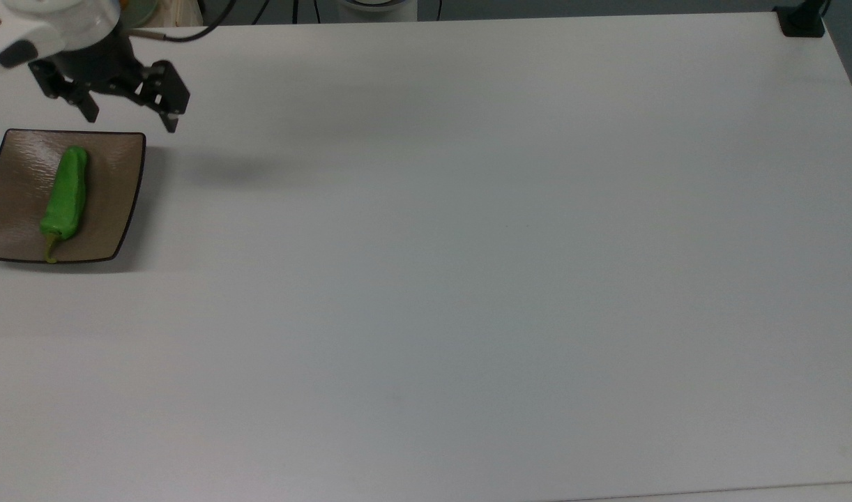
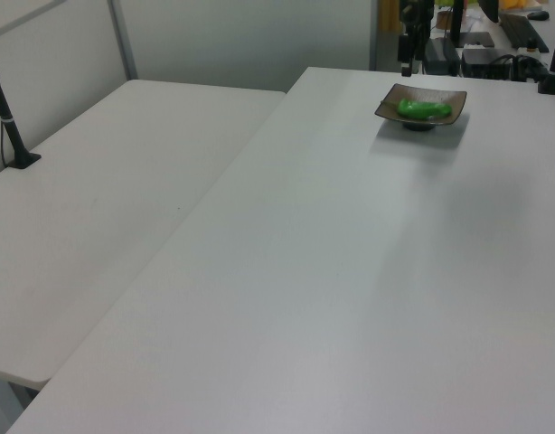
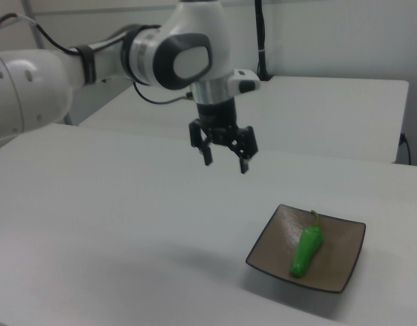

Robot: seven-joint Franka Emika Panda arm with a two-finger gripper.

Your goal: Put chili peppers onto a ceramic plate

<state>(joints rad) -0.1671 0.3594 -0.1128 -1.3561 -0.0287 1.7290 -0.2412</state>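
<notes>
In the top view, the ceramic plate [image 1: 116,202] sits at the table's [image 1: 468,279] left edge, toward the far corner. The chili pepper [image 1: 65,197] lies lengthwise on the plate, resting on its surface, its stem end touching the plate's near rim and its blunt tip pointing to the far rim. Just past the plate's far rim, and a little to the top view's right of the pepper, the gripper [image 1: 130,115] hangs in the air with its two fingers spread apart and nothing between them, clear of both pepper and plate.

In the right view the gripper [image 3: 225,163] hovers raised above the table, to the right view's left of the plate [image 3: 269,248], with the pepper [image 3: 306,250] lying below it and well apart from its fingertips.
</notes>
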